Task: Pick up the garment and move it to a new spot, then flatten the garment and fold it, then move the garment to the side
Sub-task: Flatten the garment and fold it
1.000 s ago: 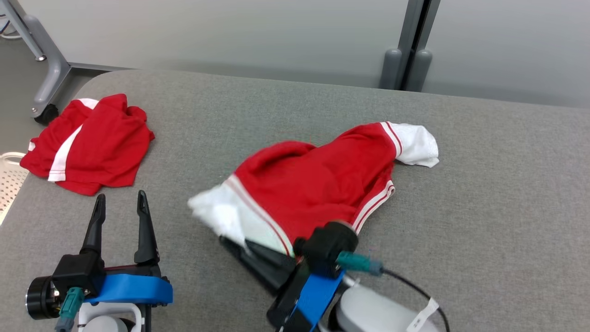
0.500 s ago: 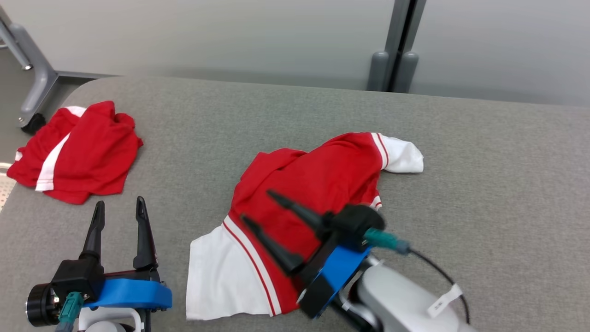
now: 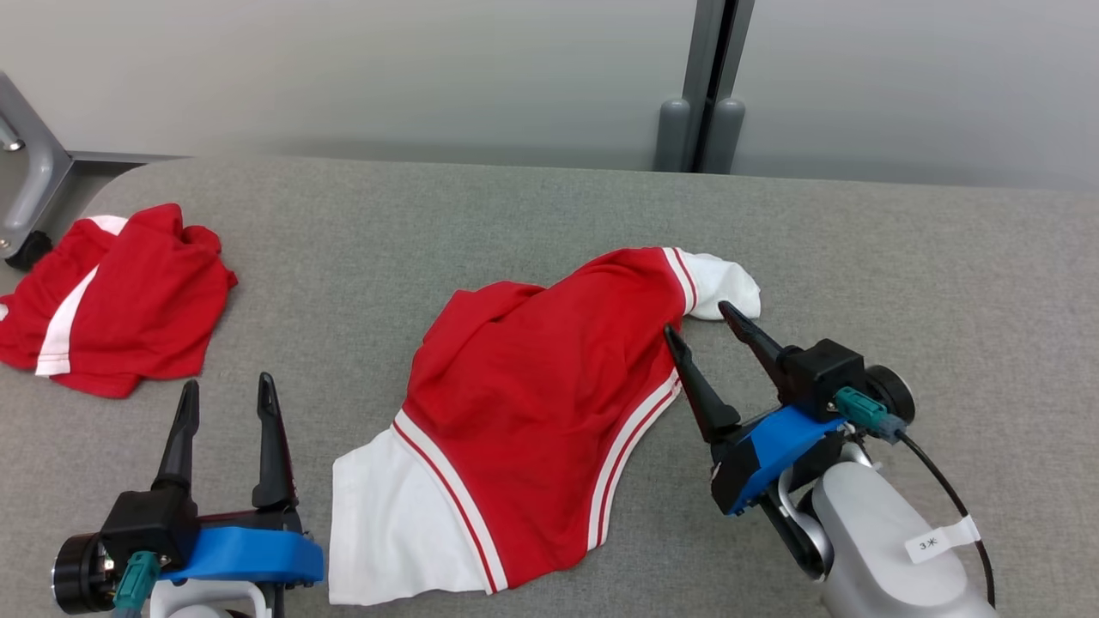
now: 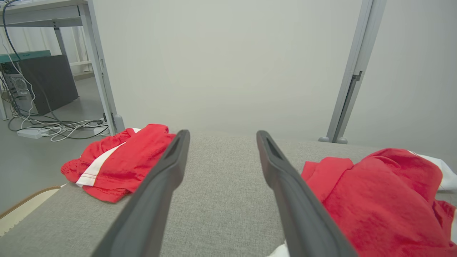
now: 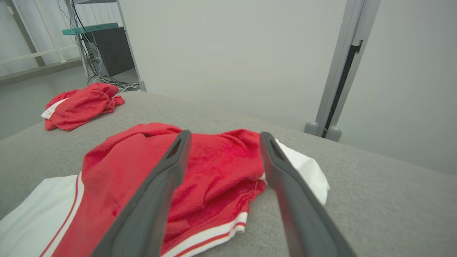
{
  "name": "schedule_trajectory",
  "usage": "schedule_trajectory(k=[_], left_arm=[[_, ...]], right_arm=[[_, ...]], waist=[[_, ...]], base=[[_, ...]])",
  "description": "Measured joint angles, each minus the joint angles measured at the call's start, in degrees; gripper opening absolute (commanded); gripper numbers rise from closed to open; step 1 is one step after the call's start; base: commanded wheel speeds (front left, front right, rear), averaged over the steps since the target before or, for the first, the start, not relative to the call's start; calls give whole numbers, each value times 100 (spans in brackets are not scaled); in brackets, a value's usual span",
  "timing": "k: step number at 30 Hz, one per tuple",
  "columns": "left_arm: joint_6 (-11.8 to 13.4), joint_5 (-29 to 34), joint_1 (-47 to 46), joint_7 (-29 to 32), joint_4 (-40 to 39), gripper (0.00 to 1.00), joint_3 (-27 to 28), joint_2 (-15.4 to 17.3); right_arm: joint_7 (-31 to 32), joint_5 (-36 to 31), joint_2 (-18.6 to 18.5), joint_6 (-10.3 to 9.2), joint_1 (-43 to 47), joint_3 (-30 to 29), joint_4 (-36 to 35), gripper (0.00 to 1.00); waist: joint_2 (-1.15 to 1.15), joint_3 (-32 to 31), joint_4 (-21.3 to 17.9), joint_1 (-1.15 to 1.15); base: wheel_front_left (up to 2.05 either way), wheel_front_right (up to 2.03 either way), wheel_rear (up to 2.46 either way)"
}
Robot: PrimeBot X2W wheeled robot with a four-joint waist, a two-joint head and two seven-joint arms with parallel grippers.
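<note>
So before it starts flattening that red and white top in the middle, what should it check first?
1. Right jaws open, holding nothing: ok.
2. Left jaws open, holding nothing: ok.
3. Garment lying flat on the table: not ok, its red middle is rumpled.
4. Near white sleeve spread out: ok.
5. Far white sleeve spread out: not ok, it is crumpled.
6. Second red garment lying apart from it: ok.

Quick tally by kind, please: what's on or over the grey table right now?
Red-and-white garments: 2, the spread garment at centre and the crumpled garment at left.
Grippers: 2, the left gripper and the right gripper, both open.
Total: 4.
</note>
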Motion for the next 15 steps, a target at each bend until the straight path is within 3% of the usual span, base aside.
schedule_trajectory(k=[6, 15], left_arm=[[-10, -8, -44, 0, 5, 100, -54, -1], [-8, -97, -258, 0, 21, 100, -222, -2]], right_arm=[[172, -408, 42, 0, -244, -149, 889, 100], [122, -461, 130, 0, -738, -337, 2084, 100]], waist=[[0, 158, 62, 0], [1, 434, 304, 0]], base=[[0, 0, 0], [0, 0, 0]])
